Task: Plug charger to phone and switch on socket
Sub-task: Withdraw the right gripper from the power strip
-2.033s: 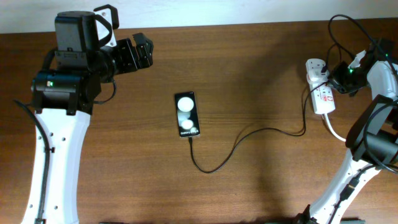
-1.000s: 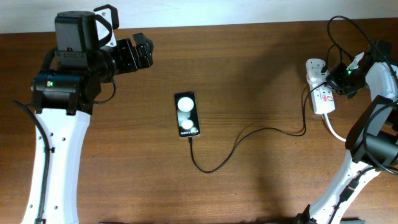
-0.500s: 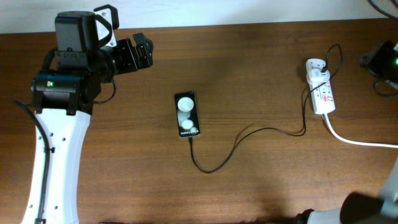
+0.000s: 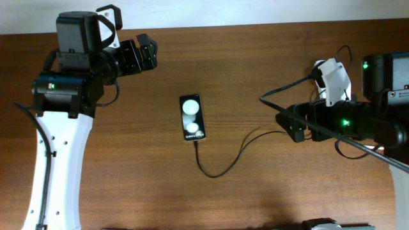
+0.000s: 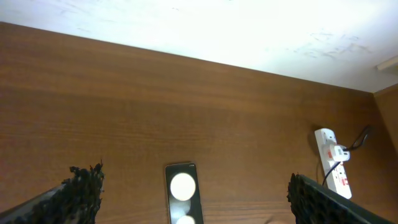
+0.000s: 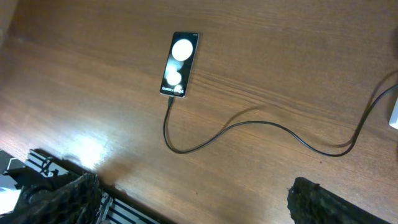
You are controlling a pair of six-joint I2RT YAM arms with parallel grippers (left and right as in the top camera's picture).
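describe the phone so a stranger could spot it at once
Look at the middle of the brown wooden table. The phone lies flat there, a small black slab with the thin charger cable at one end. Only it shows two white round spots.

We noted phone: small black slab, flat on bench, glossy face up, two white round spots, small white lettering at near end. Charger: thin black cable, plug tip meeting phone's lettered end, slack curving across bench toward socket. Socket: white strip, red markings, white adapter plugged in, far right. Switch position we could not tell.
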